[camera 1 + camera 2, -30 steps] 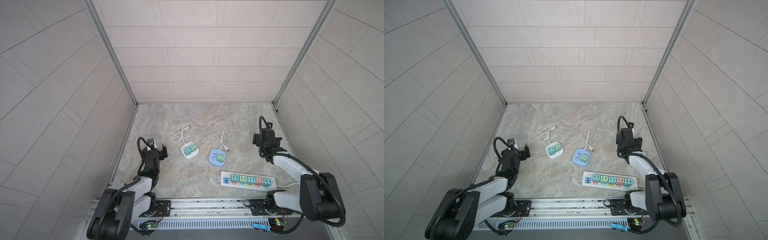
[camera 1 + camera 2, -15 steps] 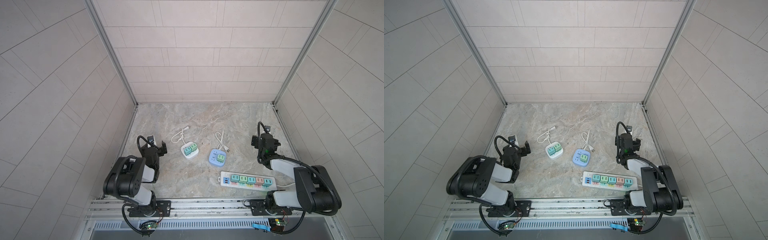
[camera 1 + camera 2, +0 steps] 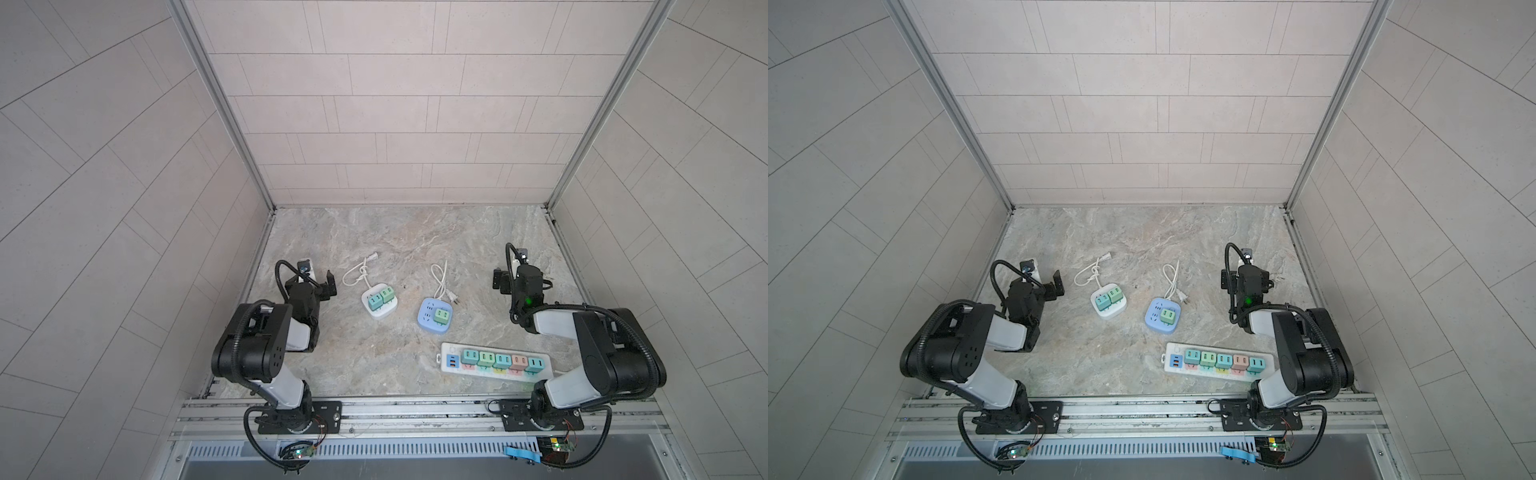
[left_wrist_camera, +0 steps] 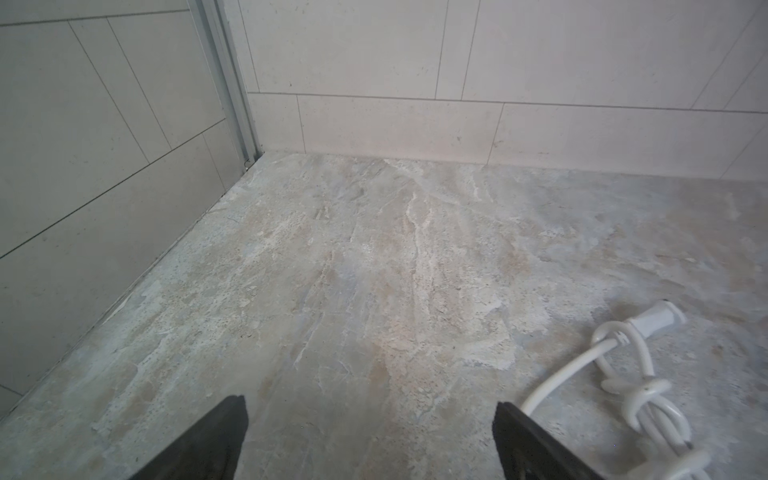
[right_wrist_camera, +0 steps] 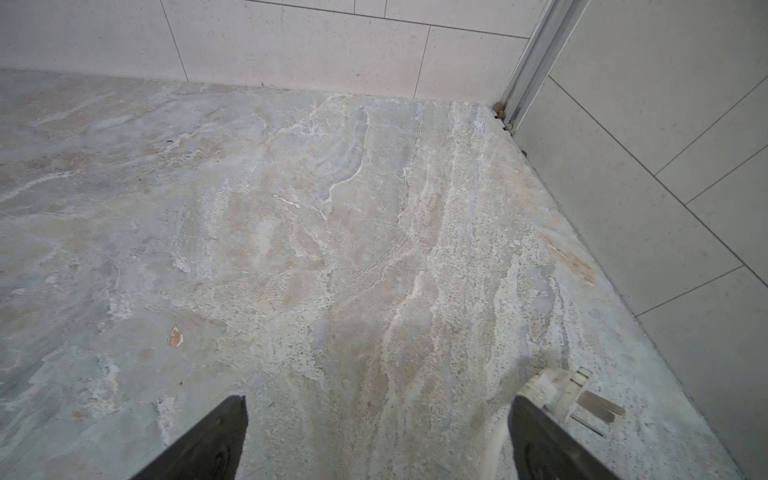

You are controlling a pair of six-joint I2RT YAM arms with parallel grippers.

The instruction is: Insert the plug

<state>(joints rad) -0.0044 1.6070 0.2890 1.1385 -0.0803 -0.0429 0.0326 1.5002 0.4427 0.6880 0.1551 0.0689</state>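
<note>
A marbled slab [image 3: 395,237] is carrying everything: a white hub [image 3: 384,312] is lying left of centre, its knotted cord [image 3: 363,272] trailing toward the back wall, and a blue hub [image 3: 428,311] is sitting just right of it with its plug [image 3: 455,300] resting beside it. A long strip [image 3: 545,368] is lying near the front edge, close in front of the blue hub, and another white plug [image 5: 557,388] is resting near the right wall.

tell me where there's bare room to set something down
Bare: the wide band of table below the back wall, and the front patch between the left arm and the power strip. Crowded: the middle, around the white socket cube and blue socket cube.
</note>
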